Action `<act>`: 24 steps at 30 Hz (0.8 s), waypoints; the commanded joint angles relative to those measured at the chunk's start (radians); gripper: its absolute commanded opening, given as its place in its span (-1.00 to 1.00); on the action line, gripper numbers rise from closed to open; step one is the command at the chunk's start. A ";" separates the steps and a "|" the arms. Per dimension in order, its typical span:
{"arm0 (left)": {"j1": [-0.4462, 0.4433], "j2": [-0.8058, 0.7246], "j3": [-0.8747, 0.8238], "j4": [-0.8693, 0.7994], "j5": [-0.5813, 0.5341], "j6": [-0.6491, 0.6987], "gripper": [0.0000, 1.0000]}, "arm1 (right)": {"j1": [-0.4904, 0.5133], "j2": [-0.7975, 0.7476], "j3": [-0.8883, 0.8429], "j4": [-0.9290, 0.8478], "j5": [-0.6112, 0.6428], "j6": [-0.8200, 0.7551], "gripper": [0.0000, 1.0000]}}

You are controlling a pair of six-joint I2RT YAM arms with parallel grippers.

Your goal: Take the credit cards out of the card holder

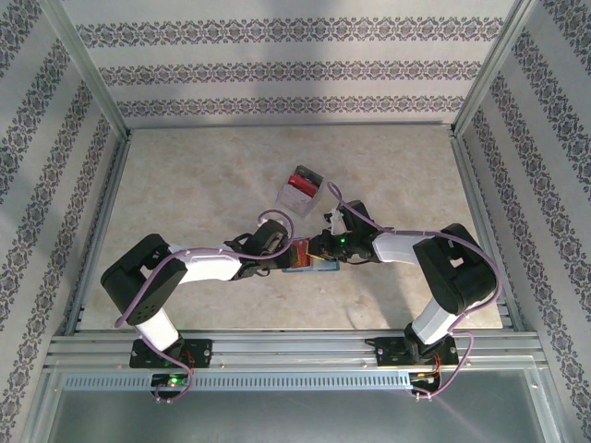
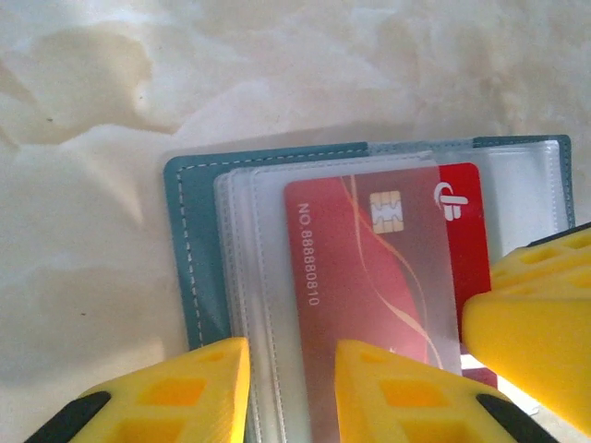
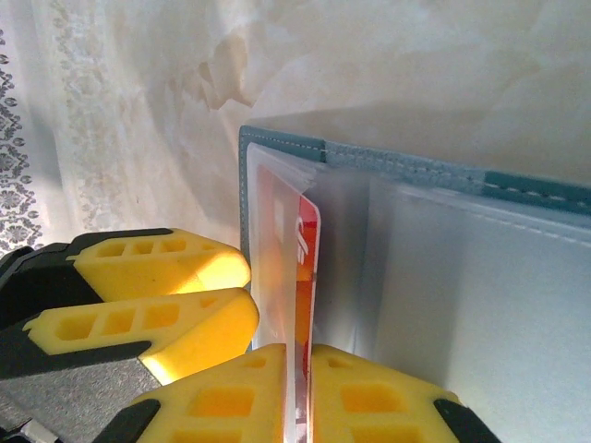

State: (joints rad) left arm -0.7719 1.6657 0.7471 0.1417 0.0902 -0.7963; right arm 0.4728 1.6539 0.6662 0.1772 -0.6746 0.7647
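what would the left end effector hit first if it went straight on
Most likely the clear sleeves over the red card in the open card holder, right ahead of the left end effector; depth is unclear.

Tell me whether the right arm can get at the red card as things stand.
Probably yes: the right pincer is closed on the red card, edge-on in its clear sleeve. The left pincer crowds in beside it over the card holder, yet leaves that edge free.
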 commanded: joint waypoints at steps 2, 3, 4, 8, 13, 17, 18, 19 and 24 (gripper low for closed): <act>0.008 -0.056 0.020 -0.038 -0.012 0.038 -0.38 | -0.010 0.003 -0.007 0.024 -0.008 0.009 -0.71; 0.008 -0.064 0.020 -0.047 -0.020 0.043 -0.38 | -0.010 0.003 -0.005 0.024 -0.008 0.010 -0.70; 0.008 -0.071 0.023 -0.055 -0.025 0.049 -0.38 | -0.010 0.003 -0.005 0.024 -0.008 0.009 -0.70; 0.008 -0.083 0.032 -0.088 -0.046 0.082 -0.39 | -0.010 0.003 -0.001 0.022 -0.010 0.009 -0.70; 0.008 -0.057 0.057 -0.110 -0.061 0.115 -0.46 | -0.010 0.007 0.000 0.023 -0.008 0.010 -0.70; 0.010 -0.034 0.069 -0.107 -0.060 0.114 -0.51 | -0.010 0.006 -0.002 0.024 -0.008 0.009 -0.70; 0.010 -0.029 0.072 -0.106 -0.058 0.113 -0.52 | -0.010 0.005 -0.003 0.023 -0.008 0.009 -0.70; 0.010 -0.025 0.073 -0.105 -0.056 0.112 -0.52 | -0.010 0.004 -0.003 0.024 -0.008 0.009 -0.70; 0.011 -0.005 0.075 -0.101 -0.040 0.107 -0.59 | -0.010 0.007 -0.002 0.024 -0.009 0.009 -0.70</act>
State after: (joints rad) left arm -0.7712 1.6398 0.7963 0.0662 0.0490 -0.7063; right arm 0.4728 1.6539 0.6662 0.1772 -0.6746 0.7647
